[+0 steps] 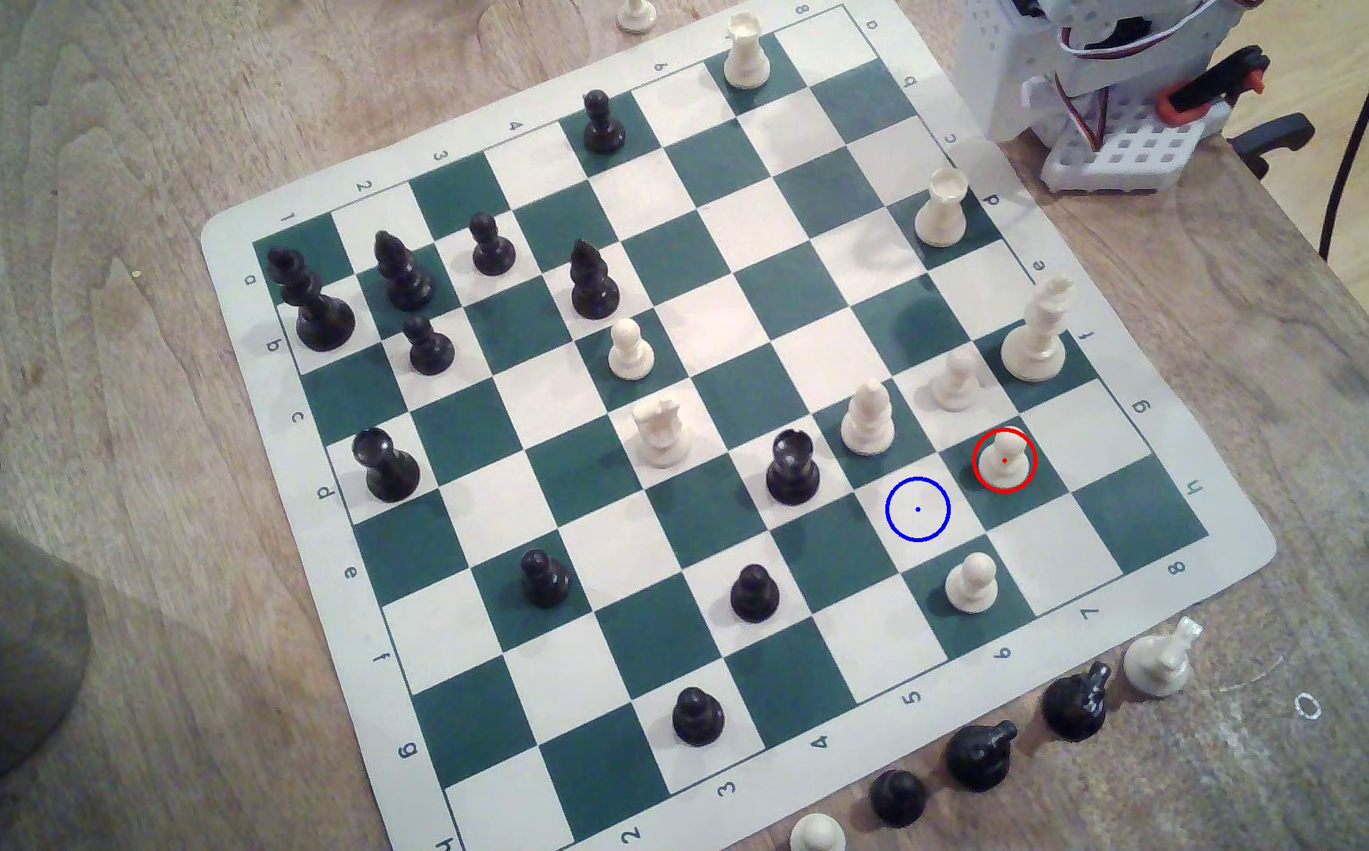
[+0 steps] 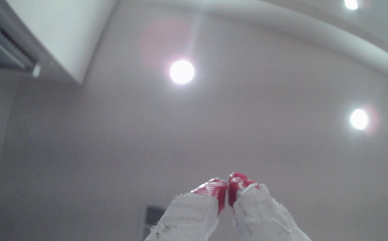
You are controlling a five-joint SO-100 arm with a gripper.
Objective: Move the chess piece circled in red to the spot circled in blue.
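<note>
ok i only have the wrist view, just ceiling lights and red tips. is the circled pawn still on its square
Observer: Yes, the pawn stands upright on the red-ringed green square, nothing touching it.
Operator: and the blue spot
Observer: The spot is bare, one square toward the exterior view's left of the pawn.
Operator: anything close by
Observer: A cream bishop stands on a square touching the spot's.

Fourteen black pieces point(image 1: 792, 466) (twelve cream pieces point(image 1: 630, 350))
</note>
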